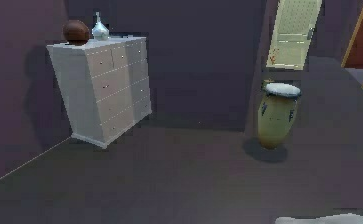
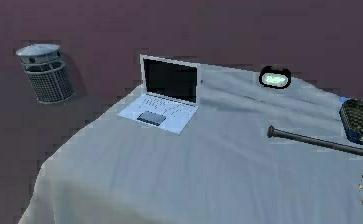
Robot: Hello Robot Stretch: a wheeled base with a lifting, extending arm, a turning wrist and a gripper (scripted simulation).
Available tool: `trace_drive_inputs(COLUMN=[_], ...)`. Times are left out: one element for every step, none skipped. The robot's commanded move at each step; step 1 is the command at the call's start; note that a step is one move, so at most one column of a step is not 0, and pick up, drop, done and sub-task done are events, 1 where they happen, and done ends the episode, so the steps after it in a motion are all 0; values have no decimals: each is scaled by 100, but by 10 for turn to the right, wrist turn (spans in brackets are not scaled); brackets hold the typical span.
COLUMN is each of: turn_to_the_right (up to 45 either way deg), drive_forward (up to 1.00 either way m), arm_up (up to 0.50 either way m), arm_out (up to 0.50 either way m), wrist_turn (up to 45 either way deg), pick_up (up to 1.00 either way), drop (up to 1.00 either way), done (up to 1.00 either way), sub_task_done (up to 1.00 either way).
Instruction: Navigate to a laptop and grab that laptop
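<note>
An open white laptop point(image 2: 165, 94) with a dark screen and a pale keyboard lies on a bed with a pale grey-white cover point(image 2: 189, 170), near the bed's far left corner in the arm side view. Its screen stands upright and faces the camera.
On the bed lie a small dark alarm clock point(image 2: 276, 77), a dark baseball bat point(image 2: 314, 139) and a dark thing point(image 2: 358, 120) at the right edge. A ribbed grey bin point(image 2: 46, 72) stands on the floor. Ahead stand a white dresser point(image 1: 101, 88) bearing a ball point(image 1: 76, 31) and a vase point(image 1: 100, 28), a tall drum point(image 1: 278, 114) and a doorway point(image 1: 294, 35).
</note>
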Motion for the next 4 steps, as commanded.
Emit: trace_drive_inputs(turn_to_the_right=[0,0,0,0], drive_forward=[0,0,0,0], arm_up=[36,0,0,0], arm_out=[0,48,0,0], wrist_turn=[0,0,450,450], pick_up=[0,0,0,0], drop=[0,0,0,0], done=[0,0,0,0], sub_task_done=[0,0,0,0])
